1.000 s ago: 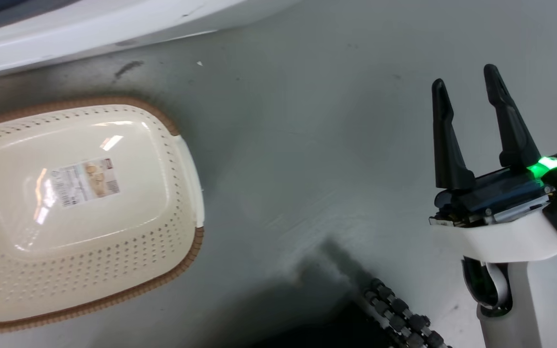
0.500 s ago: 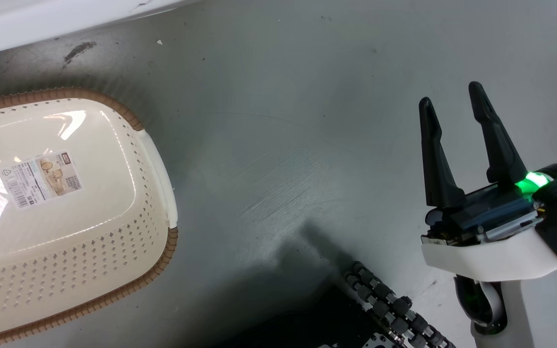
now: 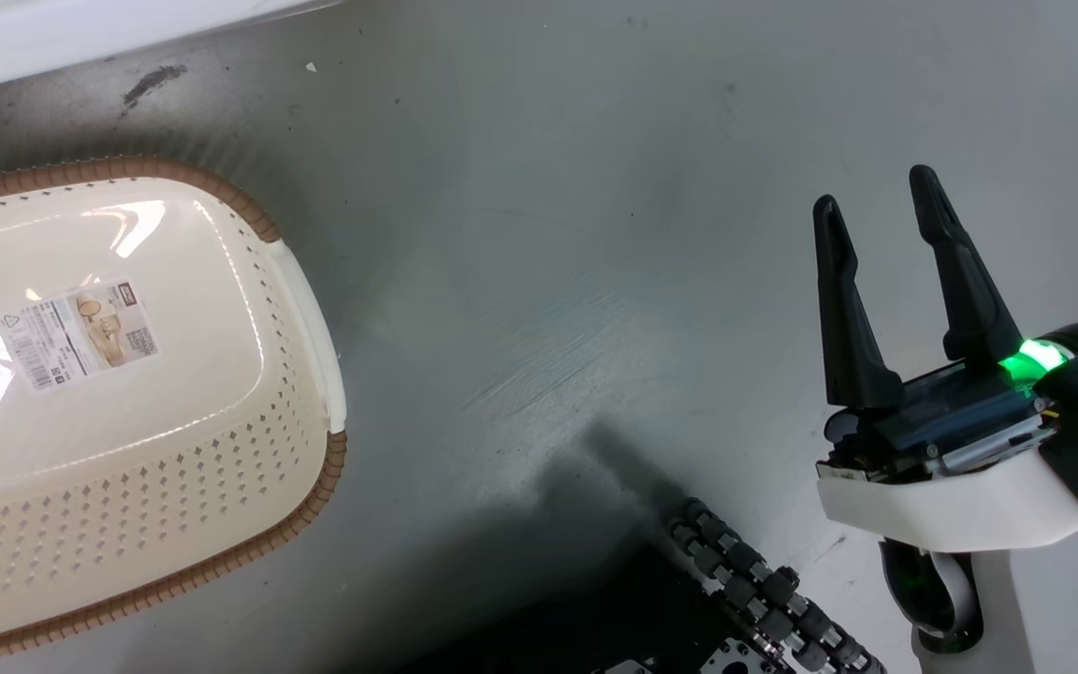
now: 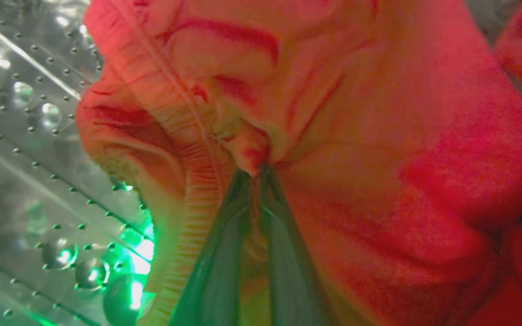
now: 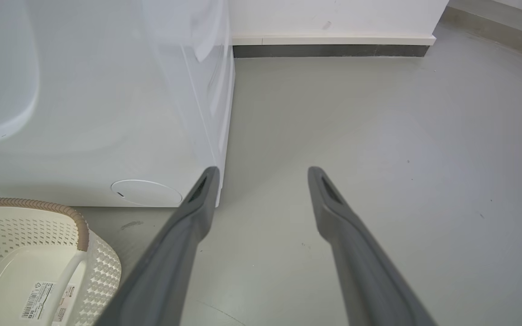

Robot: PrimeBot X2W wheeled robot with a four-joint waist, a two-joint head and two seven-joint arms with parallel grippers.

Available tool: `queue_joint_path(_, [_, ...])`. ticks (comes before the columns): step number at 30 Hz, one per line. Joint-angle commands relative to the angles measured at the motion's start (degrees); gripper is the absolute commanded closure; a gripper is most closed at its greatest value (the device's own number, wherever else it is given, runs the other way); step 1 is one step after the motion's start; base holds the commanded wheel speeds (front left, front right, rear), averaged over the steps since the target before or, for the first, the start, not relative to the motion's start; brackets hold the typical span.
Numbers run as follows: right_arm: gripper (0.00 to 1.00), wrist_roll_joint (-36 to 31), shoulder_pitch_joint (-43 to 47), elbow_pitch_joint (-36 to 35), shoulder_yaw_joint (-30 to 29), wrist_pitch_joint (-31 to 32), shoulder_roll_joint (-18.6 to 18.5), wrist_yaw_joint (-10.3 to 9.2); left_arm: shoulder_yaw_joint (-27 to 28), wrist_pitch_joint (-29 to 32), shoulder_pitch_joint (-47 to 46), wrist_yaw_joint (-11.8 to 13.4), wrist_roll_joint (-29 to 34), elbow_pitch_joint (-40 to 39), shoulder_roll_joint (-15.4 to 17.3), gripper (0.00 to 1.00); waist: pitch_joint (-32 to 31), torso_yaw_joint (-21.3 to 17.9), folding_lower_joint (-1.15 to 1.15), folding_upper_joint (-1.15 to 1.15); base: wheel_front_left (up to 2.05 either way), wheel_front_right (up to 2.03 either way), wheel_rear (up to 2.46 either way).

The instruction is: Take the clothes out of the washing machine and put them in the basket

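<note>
Grey floor (image 3: pixel 548 234), scuffed and a bit shiny, takes up most of the head view. The basket (image 3: pixel 174 524) sits at the left of the frame and the white washing machine (image 3: pixel 80 37) cuts across the upper left corner. You can read the label (image 3: pixel 80 332) on the basket's bottom, so nothing's landed in there yet.

So I'd call this the very first pull. In the left wrist view my left hand (image 4: pixel 256 174) is down inside the perforated steel drum (image 4: pixel 25 136). Its two fingers are squeezed together on a fold of the clothes (image 4: pixel 379 136), a big red bunch with a ribbed edge running down the left side of it. The fabric fills the middle and right of that frame and is pinched right at the fingertips. Looks like a decent bite to me, though I can't tell how much of the bundle would actually come along with it.

My right hand (image 3: pixel 874 187) is at the lower right of the head view, fingers spread wide with nothing between them, pointing up the frame and leaning slightly left. It hangs over bare floor, well apart from the basket. Its own camera looks past the machine's front corner toward the back wall, with the basket just poking into the lower left.

Next move as I see it:
- Back the left arm out through the porthole without snagging the cloth on the rim.
- Swing over the basket and only let go once the bunch hangs above it.
- Watch for a trailing sleeve dragging on the floor.
</note>
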Motion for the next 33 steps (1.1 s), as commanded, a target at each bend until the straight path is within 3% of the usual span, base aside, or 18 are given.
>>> queue_joint_path(1, [0.0, 0.28, -0.72, -0.19, 0.07, -0.14, 0.15, -0.06, -0.62, -1.12, -0.22, -0.14, -0.29, 0.45, 0.1, 1.0, 0.05, 0.0, 0.03, 0.0, 0.0, 0.0, 0.0])
queue_joint_path(15, [0.0, -0.69, -4.99, 0.95, -0.37, -0.14, 0.15, -0.06, -0.99, -18.79, -3.91, 0.54, 1.56, 5.05, -0.41, 1.0, -1.95, -0.44, 0.03, 0.0, 0.0, 0.0, 0.0])
queue_joint_path(33, [0.0, -6.82, -3.92, 4.59, -6.08, -0.14, 0.12, -0.06, 2.15, -43.4, 15.87, 1.06, -6.11, 13.51, -11.35, 1.0, -16.75, 7.95, 0.03, 0.0, 0.0, 0.0, 0.0])
